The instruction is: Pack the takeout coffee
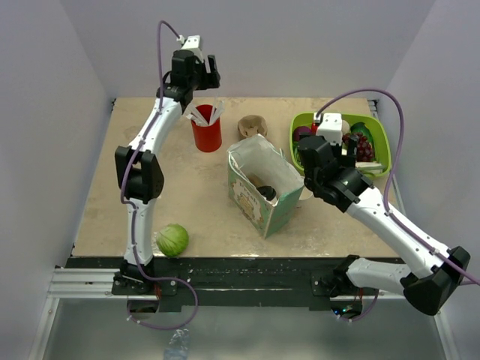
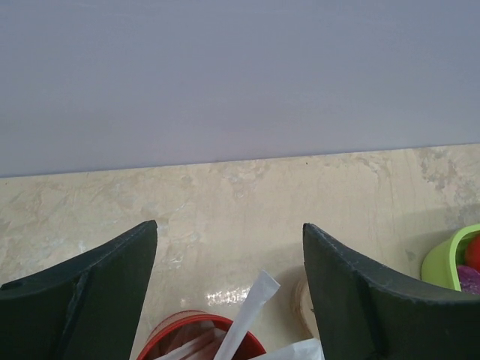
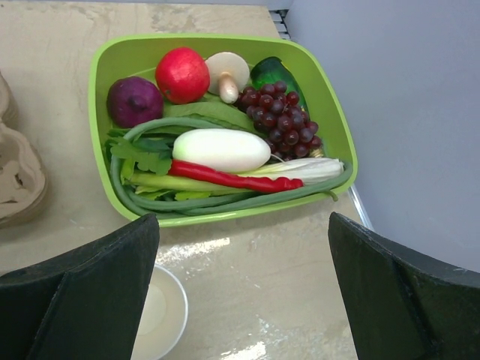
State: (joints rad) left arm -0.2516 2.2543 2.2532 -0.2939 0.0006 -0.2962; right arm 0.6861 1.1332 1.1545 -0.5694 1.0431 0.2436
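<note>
Top external, L to R: left gripper (image 2: 229, 227) spread, empty, over red cup (image 1: 206, 135) far-left of bag (image 1: 249, 201); takeout coffee (image 1: 265, 193) w/ black lid inside bag, but packing not done, left gripper closing in on a straw in red cup; right gripper (image 3: 244, 221) spread, empty, just right of bag; via wrist cams no bag, but lidless cup (image 3: 157, 311) & veg tray (image 3: 225, 39) right of it.

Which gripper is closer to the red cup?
Left. The left gripper hangs open just above the red cup. The right gripper is well away, open, beside the green tray.
</note>
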